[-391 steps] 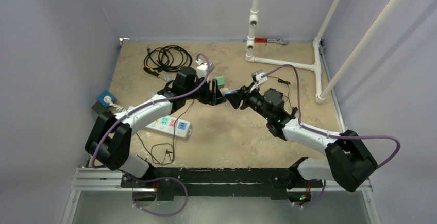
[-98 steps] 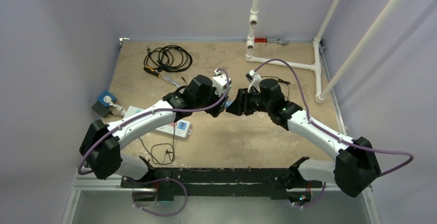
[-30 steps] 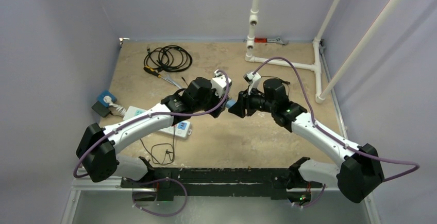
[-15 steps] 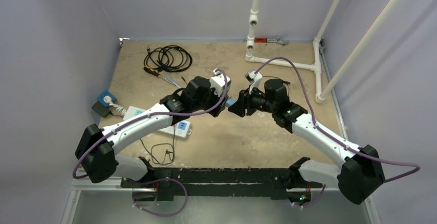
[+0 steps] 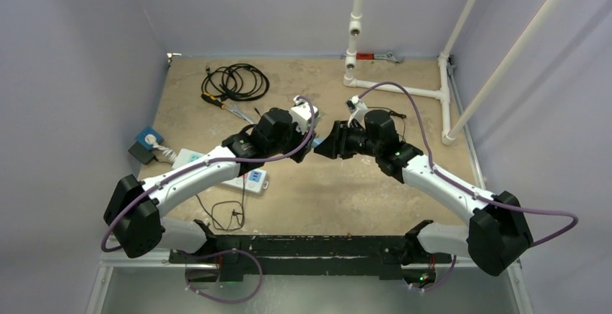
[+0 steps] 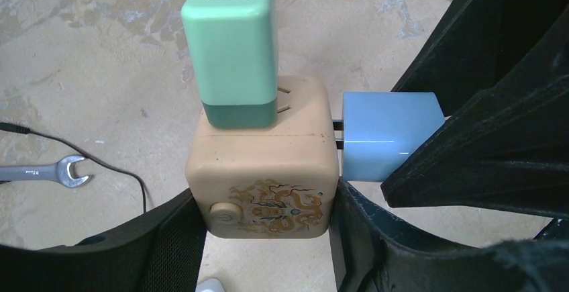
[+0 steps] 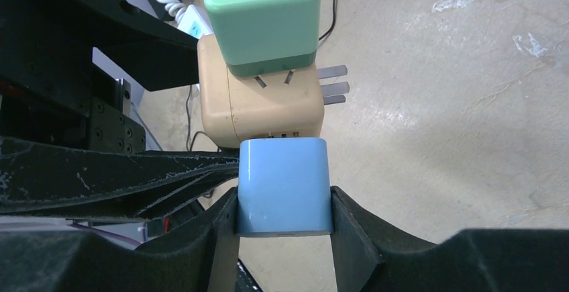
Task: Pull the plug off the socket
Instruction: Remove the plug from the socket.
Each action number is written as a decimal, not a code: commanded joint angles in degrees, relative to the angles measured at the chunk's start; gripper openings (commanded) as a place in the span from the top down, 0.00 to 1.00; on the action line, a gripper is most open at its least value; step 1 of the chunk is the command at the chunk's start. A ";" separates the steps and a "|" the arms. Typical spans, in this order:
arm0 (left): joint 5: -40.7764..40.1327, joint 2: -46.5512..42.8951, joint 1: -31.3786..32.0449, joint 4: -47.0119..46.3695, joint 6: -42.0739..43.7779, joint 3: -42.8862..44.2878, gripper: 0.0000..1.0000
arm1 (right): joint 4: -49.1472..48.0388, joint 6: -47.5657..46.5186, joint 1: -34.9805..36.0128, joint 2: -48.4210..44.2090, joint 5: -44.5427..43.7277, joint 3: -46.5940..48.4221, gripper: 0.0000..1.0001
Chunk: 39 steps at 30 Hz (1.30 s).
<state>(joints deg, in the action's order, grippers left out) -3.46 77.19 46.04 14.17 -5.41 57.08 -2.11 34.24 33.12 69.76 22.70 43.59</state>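
Up over the middle of the table [image 5: 346,184] the two arms meet nose to nose, the left reaching in from 7 o'clock and the right from 4 o'clock.

The left gripper [image 6: 265,235] is pinching the beige cube socket [image 6: 265,178], one black finger pressed on each side of its lower half, at 9 and 3 o'clock. The face with the round button and the gold drawing looks at the left wrist camera. A green plug [image 6: 231,43] stands upright on the socket's top face, at 12 o'clock.

The blue plug [image 6: 386,134] sits at 3 o'clock of the socket, just beside its side face. There is a thin gap between them, and two dark prongs [image 6: 339,134] bridge it and run into the socket.

The right gripper [image 7: 285,238] is clamped on that blue plug, a finger flat against each side, with the plug's rear end sunk between them. From the right wrist the socket is at 12 o'clock of the plug, right against its far end. The socket's own metal pins [image 7: 332,84] stick out toward 3 o'clock.

Down on the table a wrench [image 6: 43,171] lies at 9 o'clock in the left wrist view. A white power strip [image 5: 242,177] lies under the left arm, and a coil of black cable [image 5: 234,81] lies at 11 o'clock.
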 commanded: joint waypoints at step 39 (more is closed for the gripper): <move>-0.73 -0.85 -7.94 -1.11 -2.84 -0.23 1.00 | 9.73 -11.03 -0.68 -11.11 -10.97 4.33 1.00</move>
<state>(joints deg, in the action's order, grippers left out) -7.44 80.23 41.43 16.91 -6.42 56.60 4.29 20.60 33.56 60.38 24.77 45.30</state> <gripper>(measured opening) 0.582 0.484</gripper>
